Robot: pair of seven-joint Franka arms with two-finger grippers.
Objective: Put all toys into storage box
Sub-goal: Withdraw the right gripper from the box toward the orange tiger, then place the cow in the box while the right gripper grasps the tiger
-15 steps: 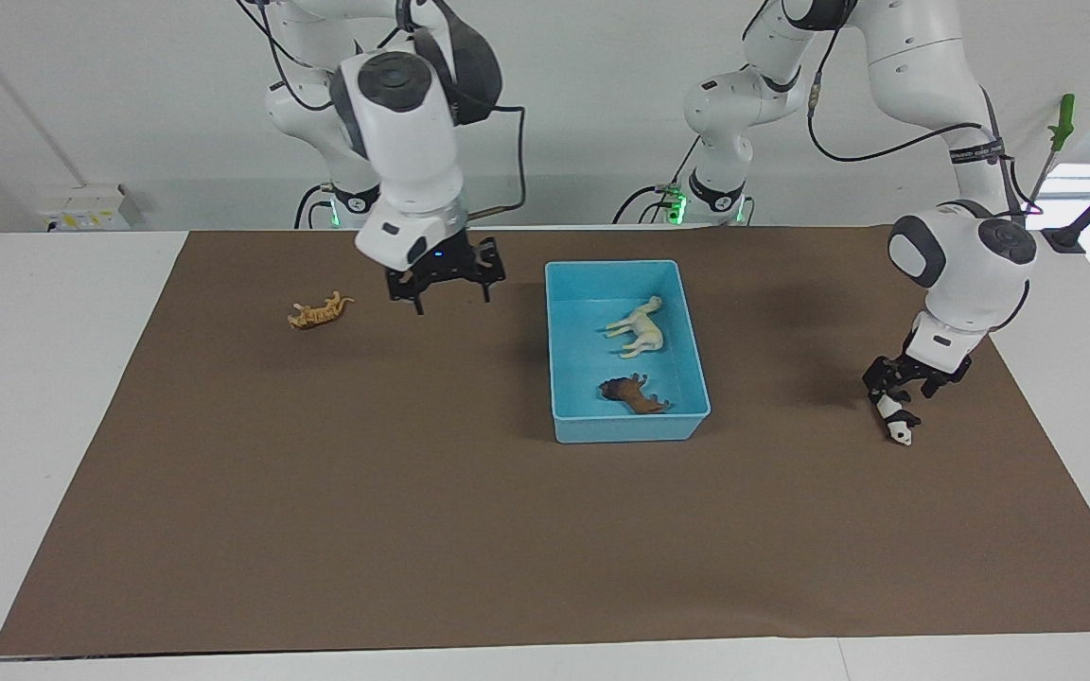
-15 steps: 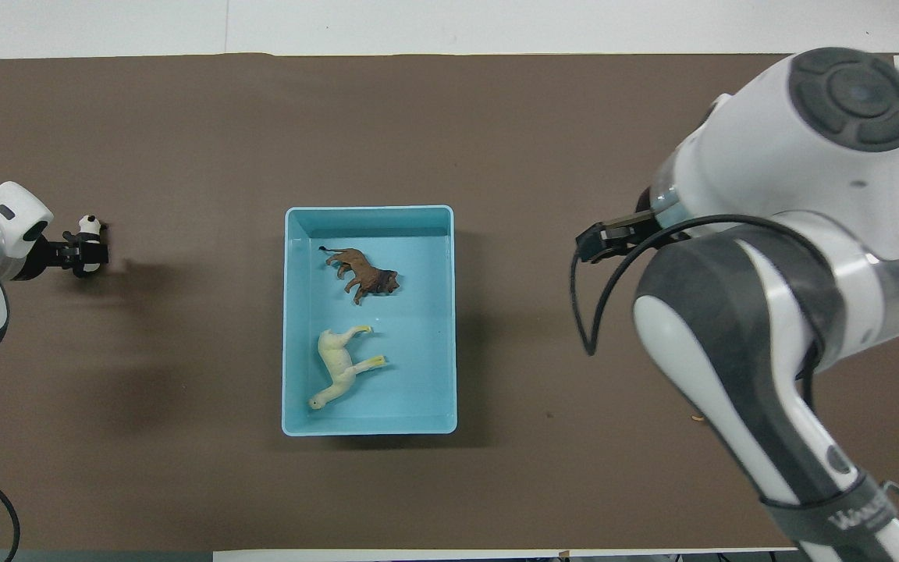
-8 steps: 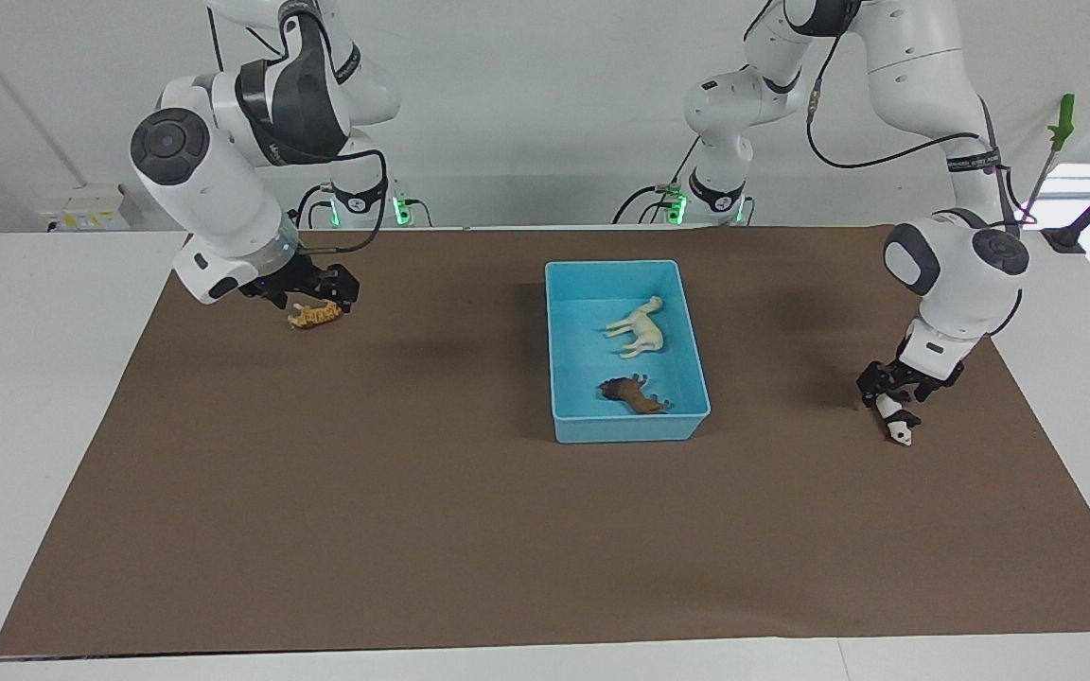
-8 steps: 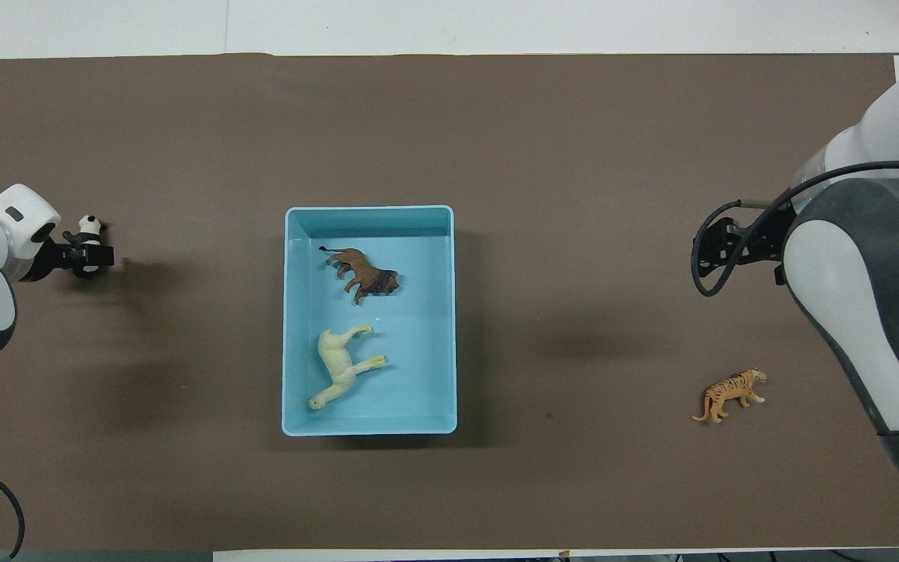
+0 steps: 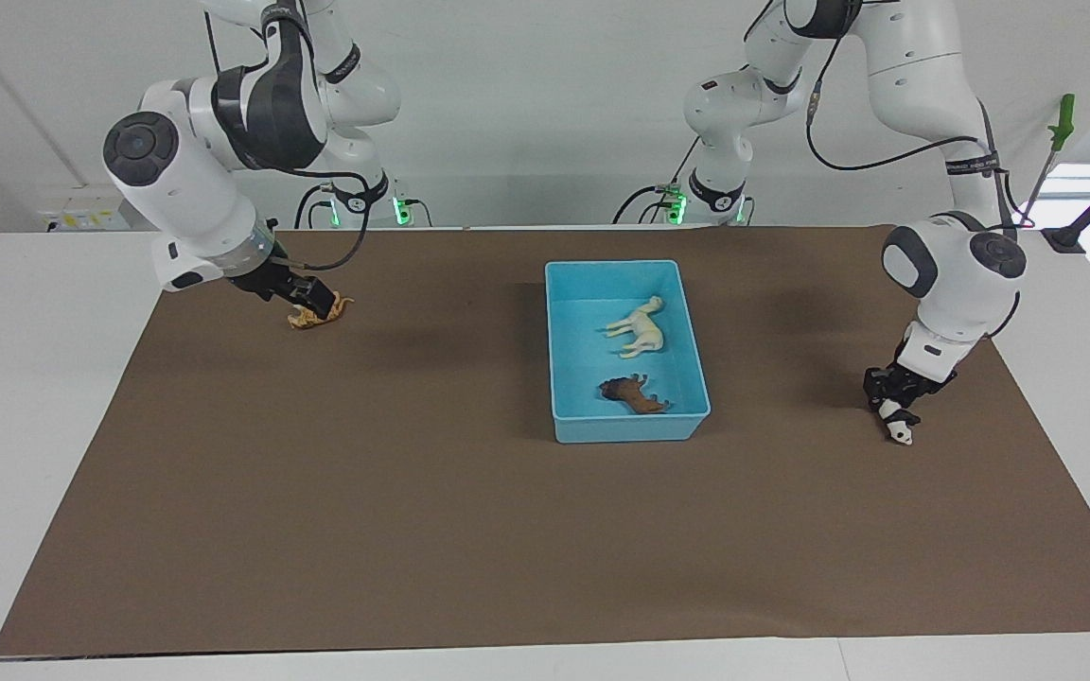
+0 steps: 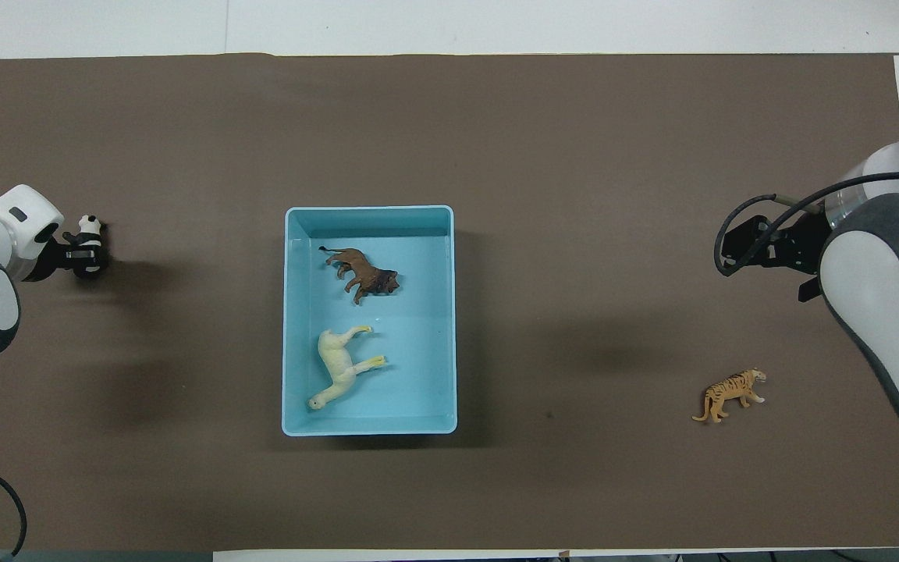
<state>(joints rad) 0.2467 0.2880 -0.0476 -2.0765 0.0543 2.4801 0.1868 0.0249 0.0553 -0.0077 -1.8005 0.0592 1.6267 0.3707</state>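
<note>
The light blue storage box [image 5: 613,266] [image 6: 367,209] stands mid-table. In it lie the cream-white horse [image 5: 641,326] [image 6: 338,375] and the brown animal [image 5: 635,392] [image 6: 361,275]. The orange tiger [image 5: 318,316] [image 6: 730,394] lies on the mat toward the right arm's end. My right gripper [image 5: 314,302] is open, well above the mat near the tiger. The black-and-white panda [image 5: 898,427] [image 6: 89,232] is on the mat toward the left arm's end. My left gripper [image 5: 888,395] [image 6: 79,255] is down at the panda, fingers closed on its body.
A brown mat [image 5: 413,492] covers most of the white table [image 5: 34,312]. A green-handled tool [image 5: 1061,123] stands at the table edge near the left arm's base.
My right gripper swung from beside the box toward the tiger, still high above the mat. My left gripper's fingers closed in on the panda. The toys have not moved.
</note>
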